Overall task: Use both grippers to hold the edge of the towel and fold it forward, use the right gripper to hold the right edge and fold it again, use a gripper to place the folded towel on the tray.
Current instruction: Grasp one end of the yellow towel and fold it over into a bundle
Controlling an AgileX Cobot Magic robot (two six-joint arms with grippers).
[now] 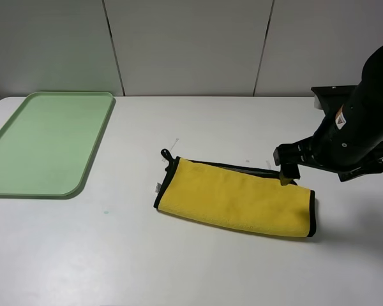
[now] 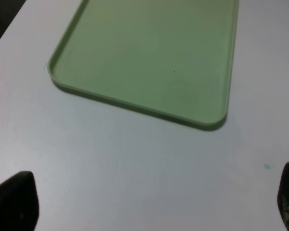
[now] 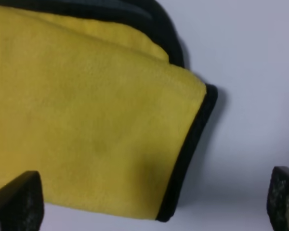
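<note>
Towel point(image 1: 233, 201): bright yellow, plain; blk trim point(image 1: 313, 213), blk loop point(image 1: 166, 155). Tray point(image 1: 45, 143): pale green, plain. Bench point(image 1: 179, 268): white, tiny teal speck point(image 1: 106, 211). R arm point(image 1: 364, 121): blk. Wall point(image 1: 191, 44): pale grey panels.

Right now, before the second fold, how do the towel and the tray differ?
The towel is bright yellow with black trim; the tray is pale green. The towel is cloth, folded over; the tray is flat with a raised rim. The towel lies right of centre, the tray far left. Both rest on the white table.
</note>
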